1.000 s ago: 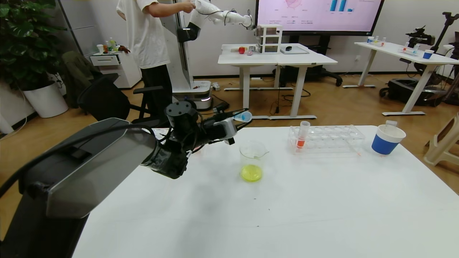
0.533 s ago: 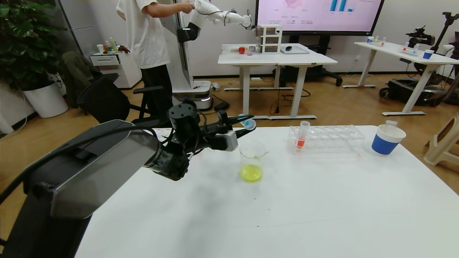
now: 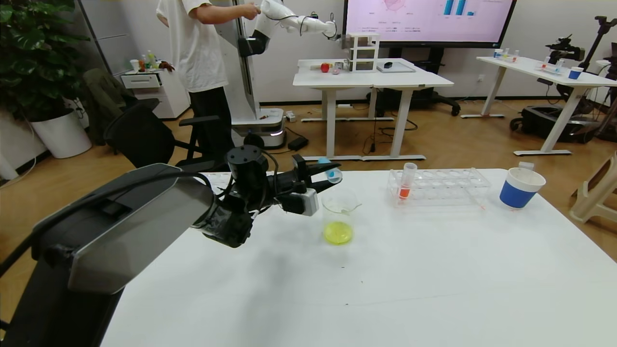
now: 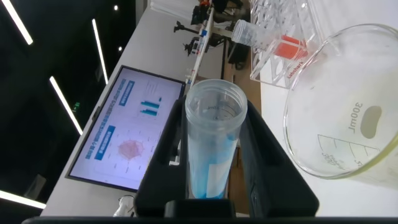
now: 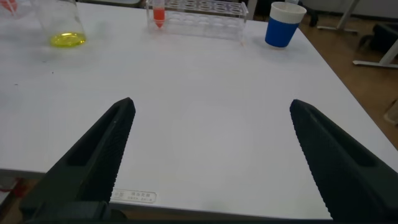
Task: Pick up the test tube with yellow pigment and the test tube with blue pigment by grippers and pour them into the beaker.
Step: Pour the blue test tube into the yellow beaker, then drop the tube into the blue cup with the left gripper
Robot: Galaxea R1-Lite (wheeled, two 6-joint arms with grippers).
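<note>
With the left gripper (image 3: 322, 174) clenched on the blue tube (image 4: 211, 134), tip its mouth over the beaker (image 3: 339, 216); it seems slightly short.

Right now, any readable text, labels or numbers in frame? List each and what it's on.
"300ml", beside graduation marks on the beaker.
Small label at the near edge of the white table: too small to read.
Charts on the wall screen: text too blurred to read.
Nothing legible on the test tube with blue pigment in the left claw or the blue paper cup.
</note>
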